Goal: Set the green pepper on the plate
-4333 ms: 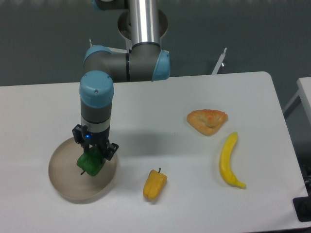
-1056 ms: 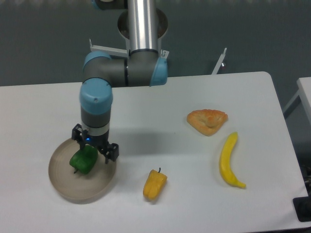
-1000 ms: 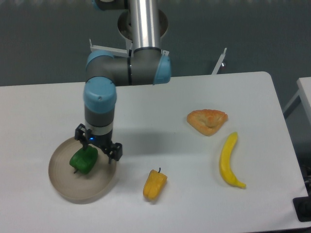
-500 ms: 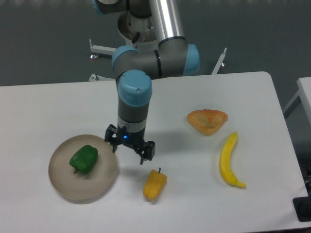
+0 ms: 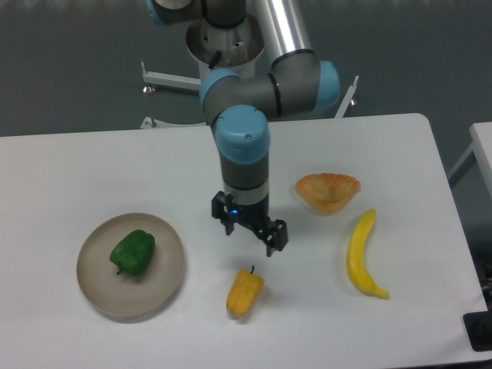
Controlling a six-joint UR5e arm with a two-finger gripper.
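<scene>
The green pepper (image 5: 133, 252) lies on the beige round plate (image 5: 165, 284) at the table's front left, slightly left of the plate's middle. My gripper (image 5: 253, 231) hangs well to the right of the plate, above the table and just behind the yellow pepper. Its fingers are spread apart with nothing between them.
A yellow pepper (image 5: 244, 291) lies at the front, right of the plate. A triangular pastry (image 5: 328, 191) and a banana (image 5: 362, 253) lie to the right. The table's right edge runs about a banana's length away from the banana.
The gripper let go of the green pepper, which now rests on the plate. The arm has swung right, away from the plate to the middle of the table.
</scene>
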